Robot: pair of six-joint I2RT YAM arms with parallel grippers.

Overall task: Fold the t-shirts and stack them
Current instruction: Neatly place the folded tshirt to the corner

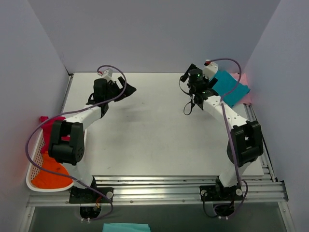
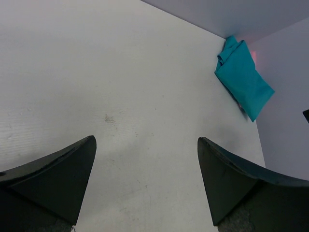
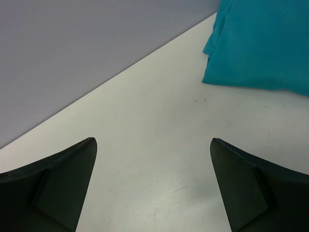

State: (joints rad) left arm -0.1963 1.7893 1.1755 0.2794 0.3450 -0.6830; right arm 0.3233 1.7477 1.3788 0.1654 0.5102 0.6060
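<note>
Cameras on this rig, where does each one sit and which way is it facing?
Top external: fixed high behind the robot, looking down on the table; the left arm and right arm show whole, bases at the bottom.
Left wrist: on the left arm, facing across the table toward the far right corner; the left gripper, open, frames the bottom.
Right wrist: on the right arm, raised, facing the back wall; the right gripper shows, open.
Shared: all three see the teal t-shirt at the far right.
</note>
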